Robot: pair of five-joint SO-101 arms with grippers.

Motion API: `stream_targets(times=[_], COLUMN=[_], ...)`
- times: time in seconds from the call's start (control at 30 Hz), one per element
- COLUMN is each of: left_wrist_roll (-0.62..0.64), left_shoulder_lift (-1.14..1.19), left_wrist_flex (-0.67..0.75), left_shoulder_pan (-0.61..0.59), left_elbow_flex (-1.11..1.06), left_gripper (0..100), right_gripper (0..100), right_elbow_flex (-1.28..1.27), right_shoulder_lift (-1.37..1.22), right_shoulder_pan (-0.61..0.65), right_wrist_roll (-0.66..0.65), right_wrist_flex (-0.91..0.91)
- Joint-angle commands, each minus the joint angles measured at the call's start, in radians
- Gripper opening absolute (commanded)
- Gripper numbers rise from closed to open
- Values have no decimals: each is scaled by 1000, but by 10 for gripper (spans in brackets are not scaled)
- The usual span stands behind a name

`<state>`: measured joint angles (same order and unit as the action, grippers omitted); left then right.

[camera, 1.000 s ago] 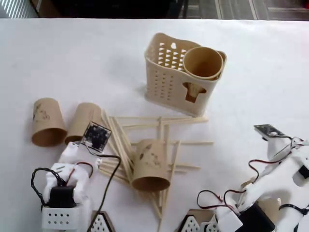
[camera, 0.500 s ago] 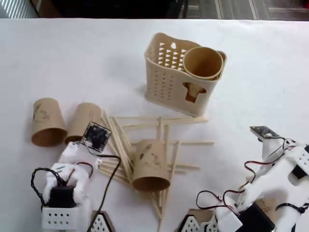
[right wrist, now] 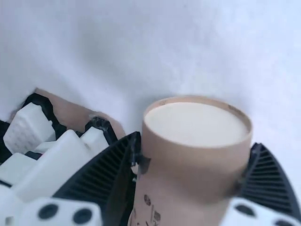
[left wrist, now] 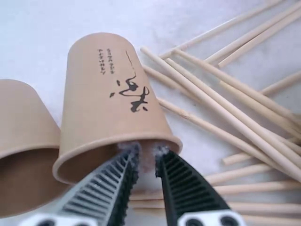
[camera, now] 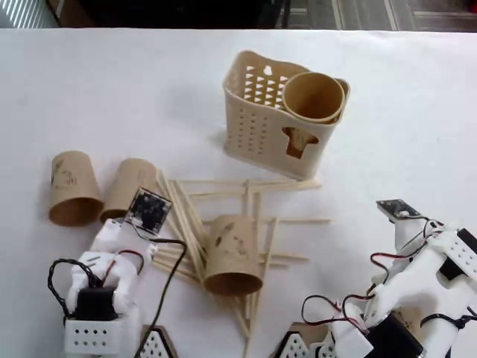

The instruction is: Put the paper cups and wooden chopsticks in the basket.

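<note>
High view: a slotted beige basket (camera: 257,119) stands upright on the white desk (camera: 112,89), toward the far edge and about midway between the left and right edges. One paper cup, the basket cup (camera: 313,95), sits mouth-up in the basket's compartment nearer the right edge.

Between the basket and the near edge, wooden chopsticks (camera: 246,195) lie in a loose, crossed heap. The middle cup (camera: 232,253) rests on its side on top of them, mouth toward the near edge. Toward the left edge, the outer cup (camera: 73,186) and the inner cup (camera: 128,186) lie on their sides just beside each other, the inner one next to the chopsticks.

At the near left corner sits the left arm (camera: 93,298). In the left wrist view, the left tool (left wrist: 146,157) is almost closed. Its ribbed fingers (left wrist: 181,188) stand a narrow slit apart, tips at the rim of the inner cup (left wrist: 113,103).

At the near right corner is the right arm (camera: 428,276). In the right wrist view, the right tool (right wrist: 188,174) is spread wide and clamps the held cup (right wrist: 197,160) by its sides, closed base toward the camera.
</note>
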<state>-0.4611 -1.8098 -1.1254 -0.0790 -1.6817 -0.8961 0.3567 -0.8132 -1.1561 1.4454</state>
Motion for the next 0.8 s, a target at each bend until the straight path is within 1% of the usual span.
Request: stream_targets(times=[0.0, 0.07, 0.17, 0.3, 0.47, 0.53, 0.6, 0.7, 0.77], left_wrist_roll=[-9, -9, -9, -9, -9, -9, -9, -9, -9], left_shoulder_lift=[-8, -8, -8, -8, -8, -8, -8, -8, -8], left_wrist_flex=[12, 12, 12, 12, 12, 12, 12, 12, 12], left_shoulder_pan=[8, 8, 8, 8, 8, 8, 8, 8, 8], left_elbow_flex=[5, 5, 5, 5, 5, 5, 5, 5, 5], left_gripper=[79, 79, 79, 79, 79, 79, 79, 79, 79], right_gripper=[231, 211, 211, 211, 212, 212, 212, 212, 212], right_elbow_flex=[-35, -37, -28, 66, 261, 348, 417, 494, 517], right_shoulder_lift=[-4, -1, 7, 7, 7, 7, 7, 7, 7], right_shoulder_pan=[41, 54, 61, 54, 64, 96, 122, 185, 237], right_wrist_roll=[6, 8, 9, 11, 12, 15, 77, 256, 367], right_wrist_flex=[-41, -44, -41, -27, 108, 154, 171, 147, 99])
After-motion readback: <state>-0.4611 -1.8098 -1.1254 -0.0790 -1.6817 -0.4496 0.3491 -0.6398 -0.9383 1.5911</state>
